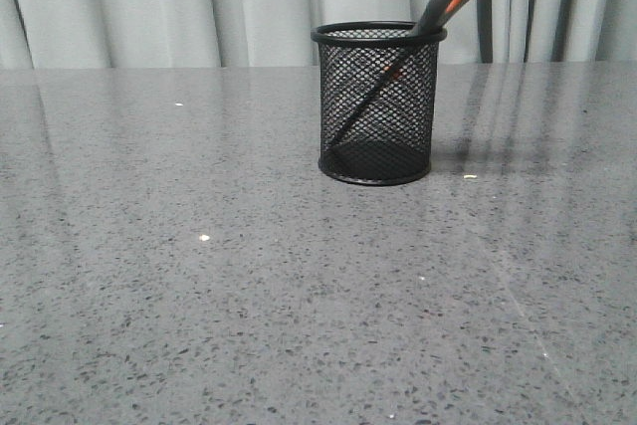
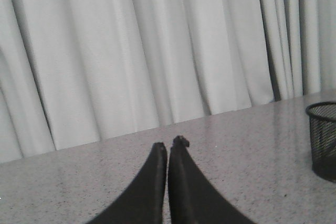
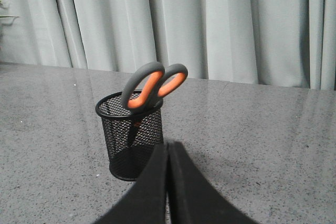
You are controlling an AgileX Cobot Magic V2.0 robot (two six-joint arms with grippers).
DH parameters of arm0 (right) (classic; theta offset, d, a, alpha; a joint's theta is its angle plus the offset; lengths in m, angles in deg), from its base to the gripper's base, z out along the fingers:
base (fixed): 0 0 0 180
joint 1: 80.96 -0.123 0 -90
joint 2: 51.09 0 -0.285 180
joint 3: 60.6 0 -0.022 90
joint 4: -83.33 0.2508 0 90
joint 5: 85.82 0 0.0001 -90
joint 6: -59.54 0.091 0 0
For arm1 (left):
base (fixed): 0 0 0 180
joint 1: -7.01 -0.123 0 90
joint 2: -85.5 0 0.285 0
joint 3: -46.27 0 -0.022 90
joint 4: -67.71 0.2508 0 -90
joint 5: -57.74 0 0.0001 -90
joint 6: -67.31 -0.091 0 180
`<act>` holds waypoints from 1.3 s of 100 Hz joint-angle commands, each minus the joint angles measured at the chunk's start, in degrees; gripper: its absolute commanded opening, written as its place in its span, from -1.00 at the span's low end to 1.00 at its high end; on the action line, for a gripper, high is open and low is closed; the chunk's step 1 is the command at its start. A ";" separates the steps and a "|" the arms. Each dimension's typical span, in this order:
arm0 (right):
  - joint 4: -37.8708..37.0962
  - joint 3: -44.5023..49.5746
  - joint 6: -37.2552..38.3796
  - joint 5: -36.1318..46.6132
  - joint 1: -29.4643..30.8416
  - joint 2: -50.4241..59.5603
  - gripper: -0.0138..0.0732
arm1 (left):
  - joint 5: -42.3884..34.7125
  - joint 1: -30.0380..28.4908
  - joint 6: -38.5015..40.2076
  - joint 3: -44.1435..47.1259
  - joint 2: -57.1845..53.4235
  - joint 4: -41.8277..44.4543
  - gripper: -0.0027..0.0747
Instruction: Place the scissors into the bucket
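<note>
While both my arms hang clear of the work, the scissors (image 3: 152,85) stand inside the bucket (image 1: 378,106), blades down behind the mesh and slanting, the grey and orange handle loops leaning out over the rim. That bucket sits upright on the grey speckled table (image 1: 199,296), with pale curtains (image 1: 149,7) behind it. My left gripper (image 2: 168,150) has its fingers pressed together on nothing, the bucket off to one side. My right gripper (image 3: 168,148) is likewise closed and empty, just short of the bucket.
</note>
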 commanded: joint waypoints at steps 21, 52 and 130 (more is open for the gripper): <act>0.11 -1.46 -0.06 4.77 0.02 -0.48 -0.83 | -2.12 -11.08 18.06 5.48 -1.66 13.42 -0.98; 0.11 -1.46 -0.06 4.67 0.02 -0.48 -0.83 | -2.24 -13.73 20.82 10.89 -1.66 13.89 -0.98; 0.11 -1.46 -0.06 4.75 0.02 -0.48 -0.83 | -2.42 -13.73 20.82 10.79 -1.56 13.31 -0.98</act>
